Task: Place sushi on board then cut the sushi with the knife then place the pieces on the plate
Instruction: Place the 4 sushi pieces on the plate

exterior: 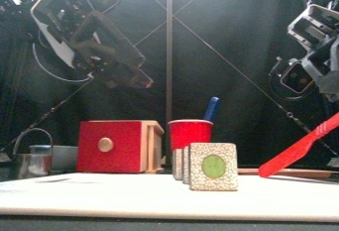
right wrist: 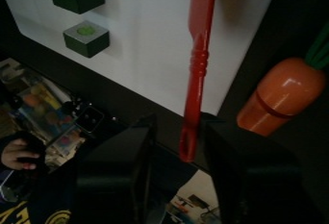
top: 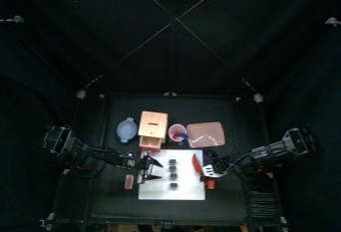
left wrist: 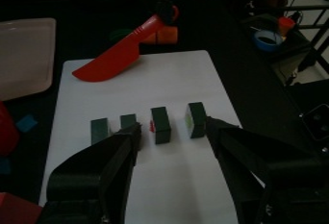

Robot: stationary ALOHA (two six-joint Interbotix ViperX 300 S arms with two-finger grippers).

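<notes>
Looking from above, the sushi pieces point(top: 154, 171) lay in a row on the white board point(top: 180, 194), with the pink tray point(top: 204, 133) behind it on the table. From the front, the red knife point(exterior: 298, 148) slanted to their right. At the left wrist, the left claw point(left wrist: 174, 134) hung spread wide over the pieces. At the right wrist, the right claw point(right wrist: 189, 143) was open around the red knife's handle.

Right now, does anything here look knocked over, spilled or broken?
Nothing stands out. Four sushi pieces stand upright in a row on the white board; the right pincer is open around the red knife's handle, slanted.
</notes>
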